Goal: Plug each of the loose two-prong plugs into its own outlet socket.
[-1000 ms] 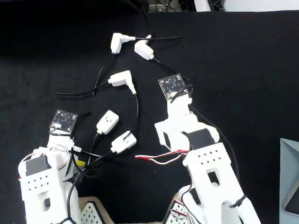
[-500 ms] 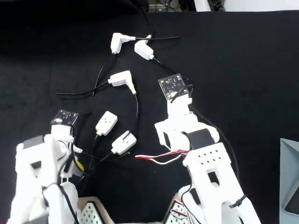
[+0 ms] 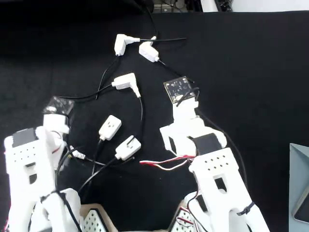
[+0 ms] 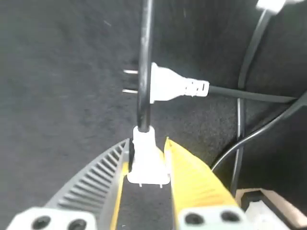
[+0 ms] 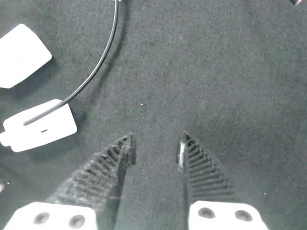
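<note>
My left gripper (image 4: pixel 147 142) is shut on a white plug (image 4: pixel 144 165); its black cord (image 4: pixel 145 57) runs straight away from the jaws. Just beyond it a loose two-prong plug (image 4: pixel 165 86) lies on the black cloth. The left arm (image 3: pixel 34 159) stands at the table's near left. Two white outlet sockets (image 3: pixel 110 126) (image 3: pixel 128 147) lie between the arms. My right gripper (image 5: pixel 156 143) is open over bare cloth, beside those sockets (image 5: pixel 21 55) (image 5: pixel 41 127). The right arm (image 3: pixel 193 135) stands at centre.
Three more white connectors (image 3: pixel 125 82) (image 3: pixel 121 43) (image 3: pixel 148 51) with black cords lie farther back on the cloth. Red and white wires (image 3: pixel 164 164) trail near the right arm's base. A grey tray (image 3: pixel 299 183) sits at the right edge.
The left arm has swung to the left and risen, its wrist now farther back and left. The right arm has not moved.
</note>
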`<state>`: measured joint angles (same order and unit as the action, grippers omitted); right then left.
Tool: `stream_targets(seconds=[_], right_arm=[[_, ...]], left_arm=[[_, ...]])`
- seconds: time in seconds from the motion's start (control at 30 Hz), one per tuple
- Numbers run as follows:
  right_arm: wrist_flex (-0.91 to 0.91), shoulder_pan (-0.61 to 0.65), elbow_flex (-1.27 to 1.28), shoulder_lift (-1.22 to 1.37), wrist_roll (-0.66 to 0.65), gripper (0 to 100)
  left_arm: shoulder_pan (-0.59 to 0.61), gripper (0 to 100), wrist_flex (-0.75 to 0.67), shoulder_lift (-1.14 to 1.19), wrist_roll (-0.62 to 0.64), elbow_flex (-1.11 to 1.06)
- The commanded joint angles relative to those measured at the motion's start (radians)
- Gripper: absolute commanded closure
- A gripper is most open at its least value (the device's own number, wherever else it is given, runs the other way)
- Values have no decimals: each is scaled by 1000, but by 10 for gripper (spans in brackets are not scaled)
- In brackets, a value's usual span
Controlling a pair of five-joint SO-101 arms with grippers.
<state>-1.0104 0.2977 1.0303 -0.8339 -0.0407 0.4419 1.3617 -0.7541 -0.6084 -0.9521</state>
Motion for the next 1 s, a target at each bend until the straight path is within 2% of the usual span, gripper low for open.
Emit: stream_targets(seconds=[0.0,0.1,0.23,0.37,0.5,0.63,0.77,0.83,0.9,0.97], right_arm=[[-5,9,-8,-5,9,857],[-5,-48,-15,-5,9,857],[-5,-189,-30,-44,2,857],[-5,-307,-27,-122,-2,857],[-5,-407,-22,-183,-69,857],[-2,-465,-24,-196,-77,857],[2,-468,-21,-194,-77,857],[2,-468,-21,-194,-77,856],[2,-468,-21,-194,-77,855],[-2,-466,-21,-194,-77,855]], left_arm=[[-45,971,78,-104,52,157],[-142,971,92,-132,120,205],[-298,971,66,-130,242,225],[-460,971,-3,-130,373,229],[-607,971,-106,-129,482,219],[-725,968,-198,-64,572,229],[-797,966,-305,106,638,266],[-823,925,-330,215,655,309],[-845,809,-318,313,667,364],[-845,691,-275,391,746,427]])
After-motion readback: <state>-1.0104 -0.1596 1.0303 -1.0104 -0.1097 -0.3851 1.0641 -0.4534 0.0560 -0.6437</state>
